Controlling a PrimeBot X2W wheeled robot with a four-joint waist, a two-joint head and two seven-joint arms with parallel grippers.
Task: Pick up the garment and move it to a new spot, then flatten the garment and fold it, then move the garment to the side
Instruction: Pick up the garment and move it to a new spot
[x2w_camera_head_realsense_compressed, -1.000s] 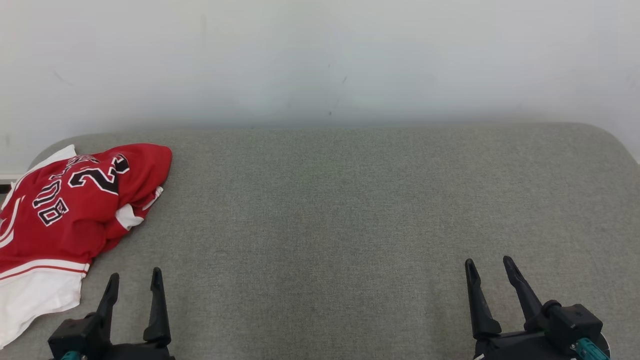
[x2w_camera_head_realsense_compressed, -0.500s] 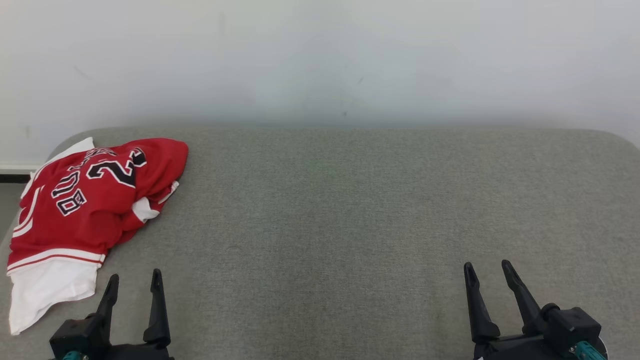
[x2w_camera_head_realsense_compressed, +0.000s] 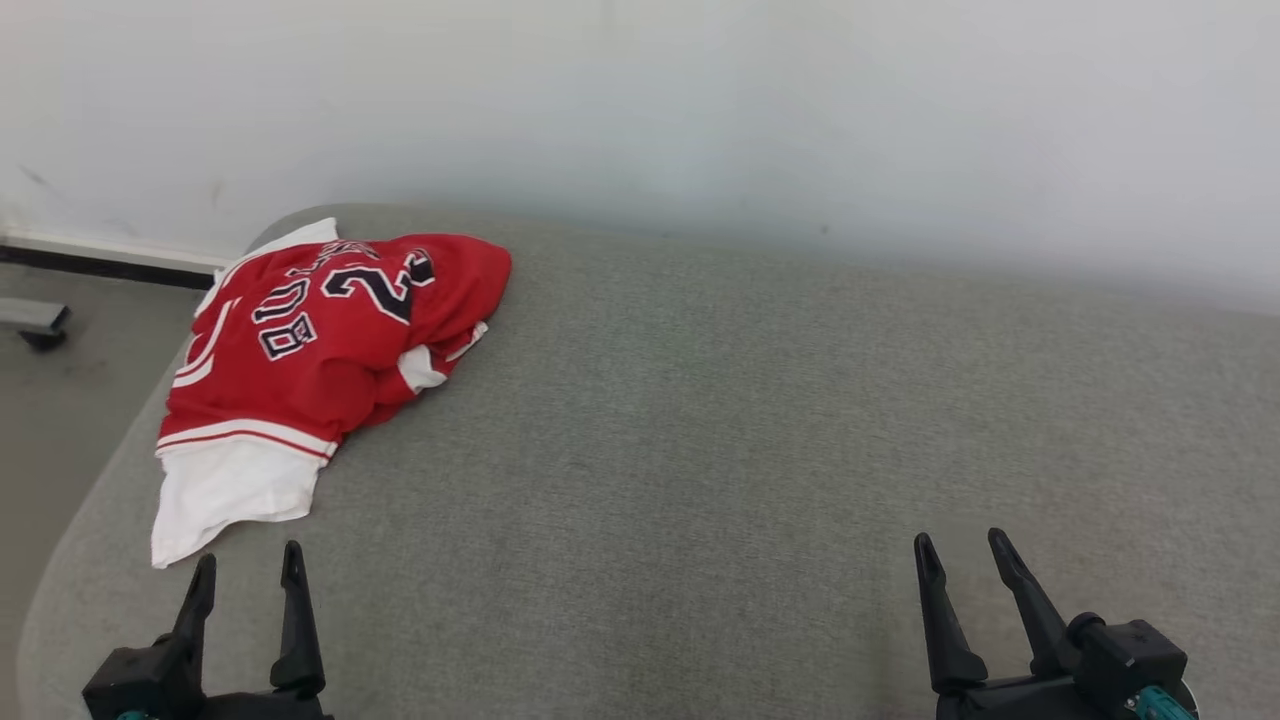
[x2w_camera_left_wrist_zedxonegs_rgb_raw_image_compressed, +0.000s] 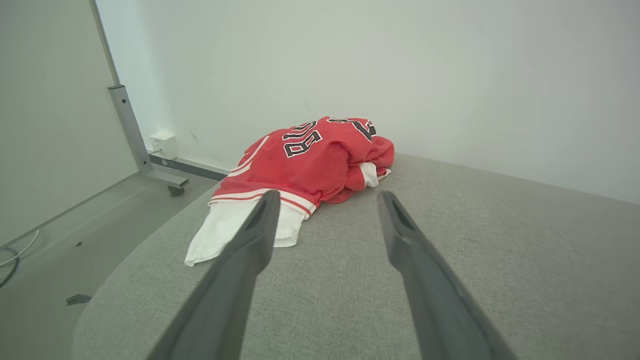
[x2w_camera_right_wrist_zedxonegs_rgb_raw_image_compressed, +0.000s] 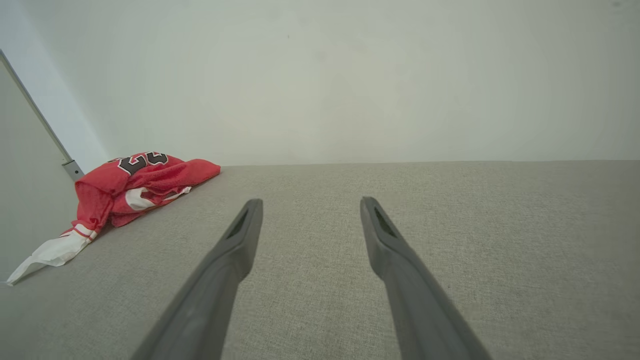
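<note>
The garment (x2w_camera_head_realsense_compressed: 320, 350) is a red jersey with black-and-white numbers and a white hem, lying crumpled at the far left of the grey fabric surface (x2w_camera_head_realsense_compressed: 750, 420). It also lies ahead of the fingers in the left wrist view (x2w_camera_left_wrist_zedxonegs_rgb_raw_image_compressed: 305, 165) and far left in the right wrist view (x2w_camera_right_wrist_zedxonegs_rgb_raw_image_compressed: 125, 190). My left gripper (x2w_camera_head_realsense_compressed: 248, 558) stands open at the lower left, just below the white hem and apart from it, holding nothing. At the lower right my right gripper (x2w_camera_head_realsense_compressed: 958, 545) is open and empty, far from the garment.
The grey surface has a rounded left edge (x2w_camera_head_realsense_compressed: 90, 510) with bare floor (x2w_camera_head_realsense_compressed: 50, 400) beyond it. A white wall (x2w_camera_head_realsense_compressed: 700, 120) runs behind. A metal stand with a caster foot (x2w_camera_left_wrist_zedxonegs_rgb_raw_image_compressed: 150, 170) and a wall socket box (x2w_camera_left_wrist_zedxonegs_rgb_raw_image_compressed: 164, 145) are to the left.
The head camera has turned left, so the garment now sits further right in view and the floor shows. Both grippers stay open but have shifted and turned a little; the garment has not moved.
</note>
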